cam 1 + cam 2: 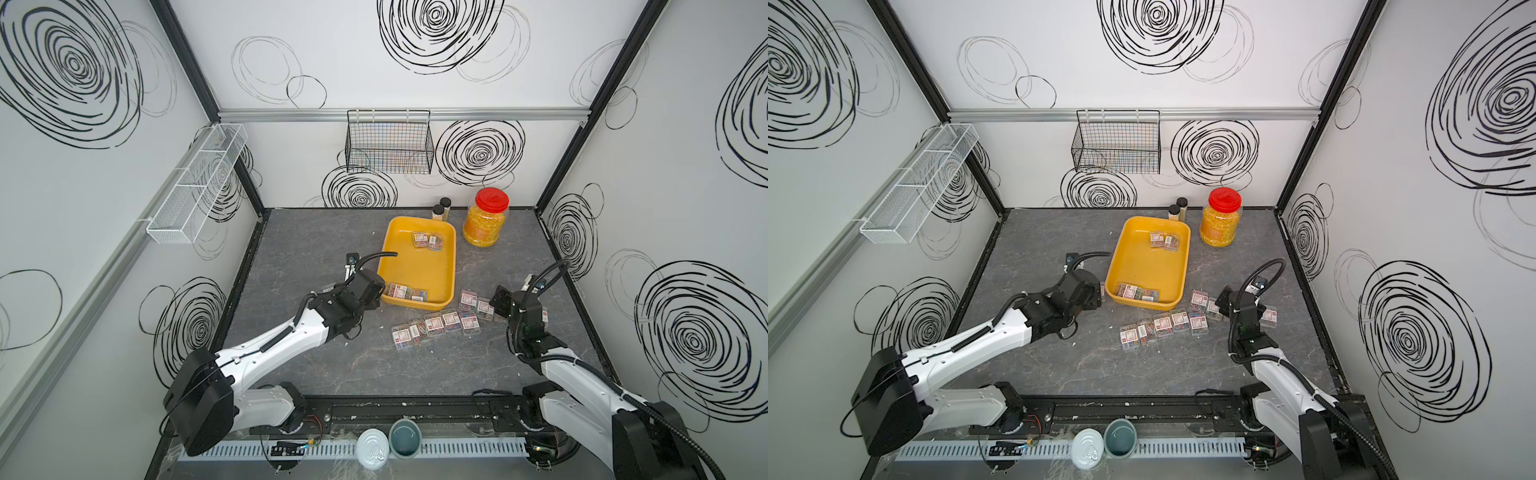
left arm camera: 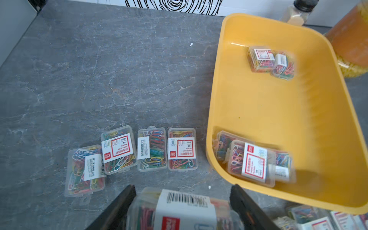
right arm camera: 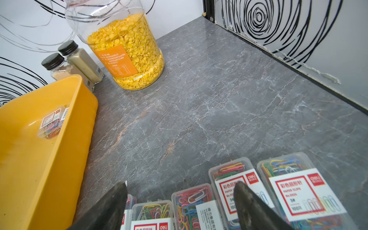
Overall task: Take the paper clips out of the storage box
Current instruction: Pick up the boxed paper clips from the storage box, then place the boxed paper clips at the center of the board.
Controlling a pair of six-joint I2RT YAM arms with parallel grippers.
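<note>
The left hand (image 2: 183, 188) is clamped on one clear case (image 2: 185, 213), barcode side up, just outside the storage box (image 1: 415, 270) at the corner nearest the left arm. Most of the paper clips (image 1: 436, 324) already lie out on the grey surface (image 1: 316, 232): a loose row by the box's near side and, in the left wrist view, four cases (image 2: 151, 151) ahead of the held one. Inside the box, two cases (image 1: 427, 241) sit at the far end and a small overlapping heap (image 1: 405, 292) lies in the near corner. The step looks like setting the clear case down, so it should go flat onto bare surface beside the four cases, not on top of them. The fingers should part only once it rests, and the withdrawal should steer clear of the box wall. The right hand (image 3: 180, 184) has its fingers apart above cases on the surface, gripping nothing. The clear case is cut off by the frame edge, and whether it touches the surface cannot be told; the heap's count is unclear; the left arm hides nearly all of the four cases in both top views
</note>
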